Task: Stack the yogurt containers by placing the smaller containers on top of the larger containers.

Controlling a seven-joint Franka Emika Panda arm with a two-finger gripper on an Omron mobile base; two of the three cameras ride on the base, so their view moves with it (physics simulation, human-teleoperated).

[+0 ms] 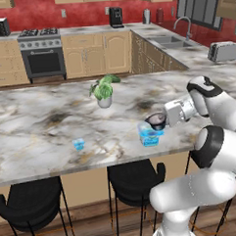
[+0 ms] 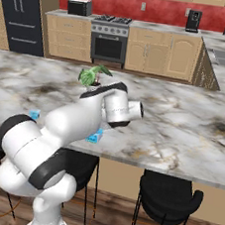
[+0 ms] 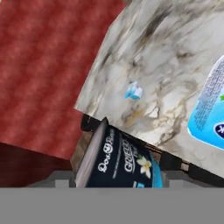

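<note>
My gripper (image 1: 162, 118) is shut on the smaller dark yogurt cup (image 1: 154, 122), which lies tilted on its side. The cup hangs just over the larger blue tub (image 1: 150, 137), near the counter's front edge; whether they touch I cannot tell. In the hand view the dark cup (image 3: 120, 162) sits low in the frame, with the tub's pale-blue lid (image 3: 210, 109) at the right. The tiny light-blue cup (image 1: 78, 144) stands alone on the counter well to the tub's left, and appears small in the hand view (image 3: 133, 91). My arm hides most of the tub (image 2: 95, 136) in the right base view.
A white pot with a green plant (image 1: 104, 93) stands farther back on the marble island (image 1: 41, 119). Black stools (image 1: 135, 180) sit under the front edge. A toaster (image 1: 223, 50) and sink (image 1: 172, 41) are on the right-hand counter.
</note>
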